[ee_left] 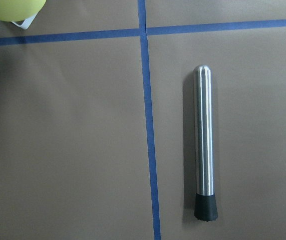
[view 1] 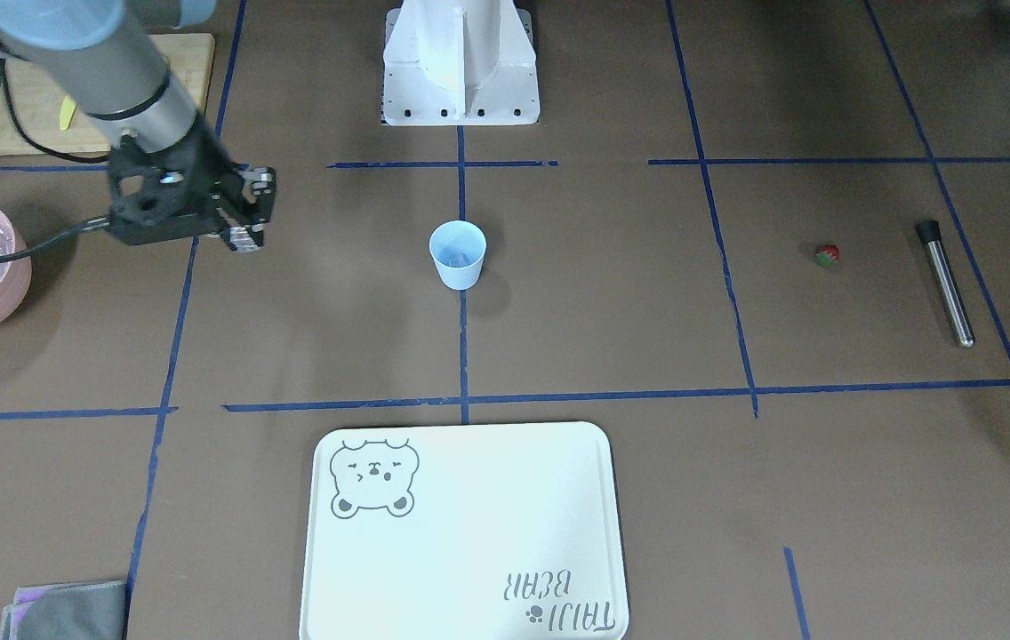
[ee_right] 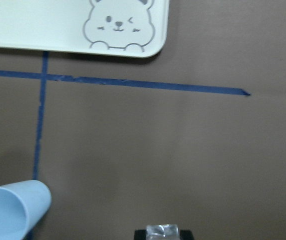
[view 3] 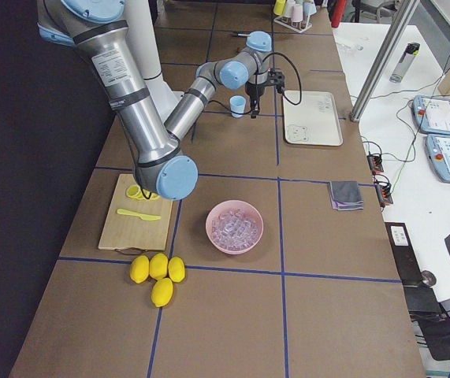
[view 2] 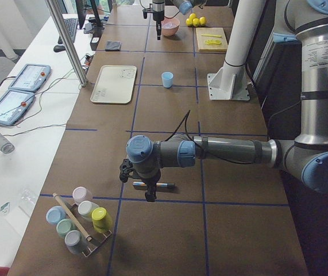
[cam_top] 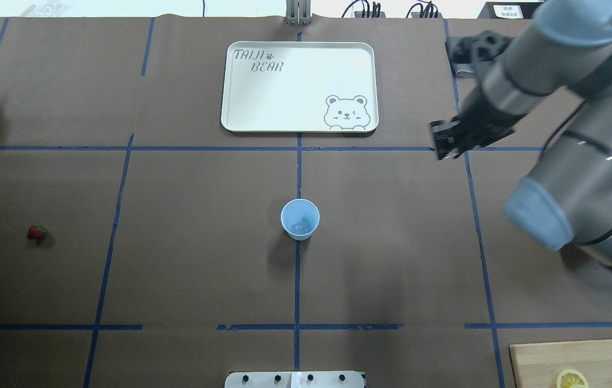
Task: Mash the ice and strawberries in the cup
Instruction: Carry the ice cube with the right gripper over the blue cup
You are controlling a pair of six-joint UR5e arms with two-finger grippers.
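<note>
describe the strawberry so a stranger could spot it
From the small light-blue plastic cup at the table's middle, go far toward the robot's left. The small red strawberry with green top lies near a long steel rod; nothing else there is red.

right arm (cam_top: 591,161): silver-grey tubes, light-blue joint caps | right gripper (view 1: 244,236): black, black cable | base (view 1: 460,62): white pedestal, 4 bolts

Light-blue cup (cam_top: 299,218) upright mid-table, strawberry (cam_top: 37,232) well apart at far left
</note>
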